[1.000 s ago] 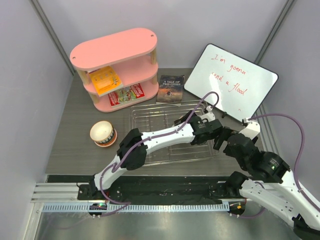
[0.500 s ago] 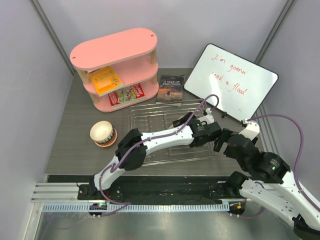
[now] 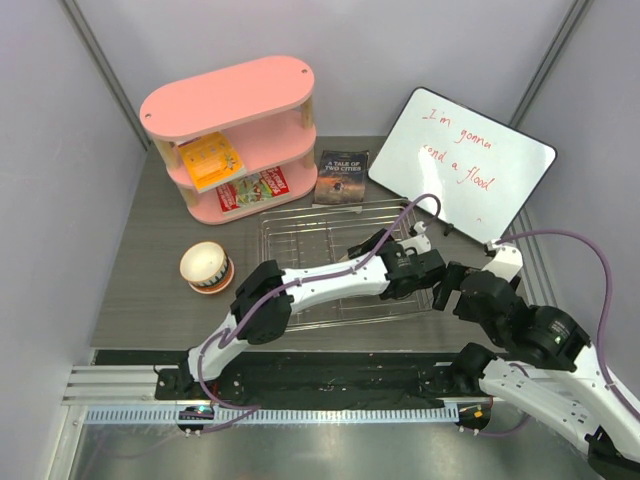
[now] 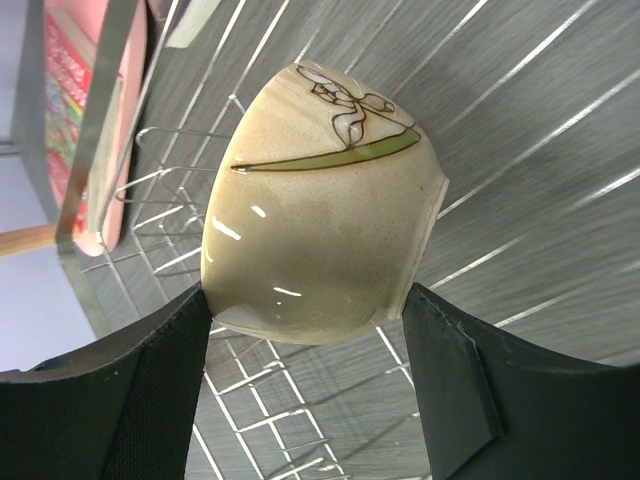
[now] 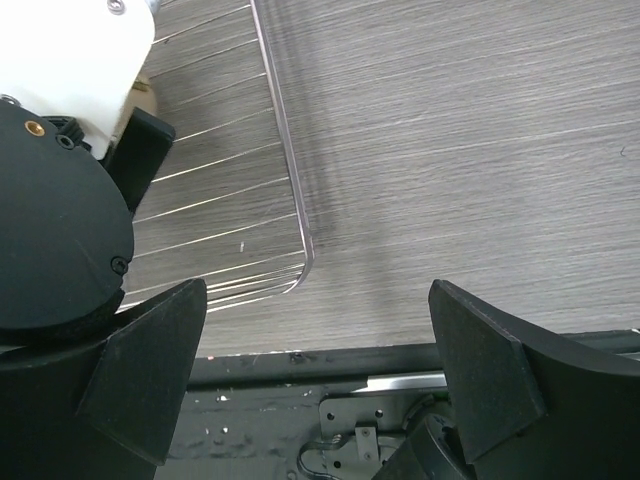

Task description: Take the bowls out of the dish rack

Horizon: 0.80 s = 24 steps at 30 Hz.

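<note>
The main risk is the beige bowl point(image 4: 320, 200) slipping. The left gripper point(image 4: 305, 320) is clamped on it, with one finger at its rim and the other at its base. The wall there is glossy and curves away from the pads. A jolt or a quick swing would probably let the bowl squirt out and drop onto the wires of the dish rack point(image 4: 250, 420), where it could chip or roll off onto the table.

A second risk is crowding. In the top view the left gripper point(image 3: 410, 268) works over the middle of the rack point(image 3: 300, 235), and the right gripper point(image 3: 450, 285) hangs just beside it. Seen from the right wrist, the right gripper point(image 5: 318, 300) has its jaws spread with nothing between them. They are over bare table at the rack's near corner point(image 5: 285, 150), and the left arm's body fills the frame edge next to one finger. A sideways move by either arm could knock the two together. The raised wire loops behind the bowl could also snag its rim if it travels low.

The bowl is over the rack's middle, and whether it touches the wires cannot be told. It lies tipped on its side. Being round, it has no true long axis; its rim-to-base line appears to run across the grip, with the mouth toward one finger and the base toward the other.
</note>
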{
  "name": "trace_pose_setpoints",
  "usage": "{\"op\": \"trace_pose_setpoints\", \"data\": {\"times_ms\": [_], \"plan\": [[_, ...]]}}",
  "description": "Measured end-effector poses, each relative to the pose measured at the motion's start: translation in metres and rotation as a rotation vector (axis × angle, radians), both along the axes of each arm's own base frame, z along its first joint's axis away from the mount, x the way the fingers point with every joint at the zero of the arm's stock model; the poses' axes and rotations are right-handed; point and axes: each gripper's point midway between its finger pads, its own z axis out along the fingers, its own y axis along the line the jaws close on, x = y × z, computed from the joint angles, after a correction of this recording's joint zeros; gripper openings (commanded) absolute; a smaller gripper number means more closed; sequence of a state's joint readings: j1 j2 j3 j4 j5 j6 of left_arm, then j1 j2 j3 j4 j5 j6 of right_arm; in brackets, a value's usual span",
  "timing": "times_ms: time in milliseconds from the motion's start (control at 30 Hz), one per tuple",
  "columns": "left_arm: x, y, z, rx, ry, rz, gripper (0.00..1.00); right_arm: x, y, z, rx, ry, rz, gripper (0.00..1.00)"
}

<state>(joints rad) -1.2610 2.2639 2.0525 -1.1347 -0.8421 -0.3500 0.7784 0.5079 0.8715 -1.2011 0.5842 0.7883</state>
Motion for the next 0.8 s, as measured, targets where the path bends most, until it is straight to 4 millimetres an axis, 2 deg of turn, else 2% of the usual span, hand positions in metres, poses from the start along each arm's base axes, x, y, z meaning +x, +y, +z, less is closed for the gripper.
{"op": "trace_pose_setpoints", "data": {"times_ms": [133, 300, 433, 467, 533, 633, 800], "plan": [[-0.007, -0.005, 0.000, -0.048, 0.032, -0.008, 0.76, -0.003, 0.001, 0.008, 0.011, -0.004, 0.020, 1.00], [-0.017, -0.022, -0.003, -0.118, 0.063, -0.035, 0.76, -0.010, -0.004, 0.019, 0.004, -0.005, 0.045, 1.00], [-0.021, -0.030, -0.003, -0.140, 0.068, -0.046, 0.76, -0.014, -0.011, 0.036, 0.013, -0.029, 0.042, 1.00], [-0.023, -0.029, -0.005, -0.125, 0.066, -0.047, 0.76, -0.010, -0.017, 0.046, 0.016, -0.070, -0.002, 1.00], [-0.037, -0.031, -0.013, -0.095, 0.079, -0.066, 0.77, -0.003, -0.030, 0.064, 0.015, -0.142, -0.078, 1.00], [-0.058, -0.036, -0.028, -0.045, 0.080, -0.108, 0.77, 0.006, -0.033, 0.094, 0.086, -0.253, -0.140, 1.00], [-0.079, -0.036, -0.040, -0.010, 0.105, -0.146, 0.77, 0.010, -0.038, 0.108, 0.114, -0.304, -0.180, 1.00]]}}
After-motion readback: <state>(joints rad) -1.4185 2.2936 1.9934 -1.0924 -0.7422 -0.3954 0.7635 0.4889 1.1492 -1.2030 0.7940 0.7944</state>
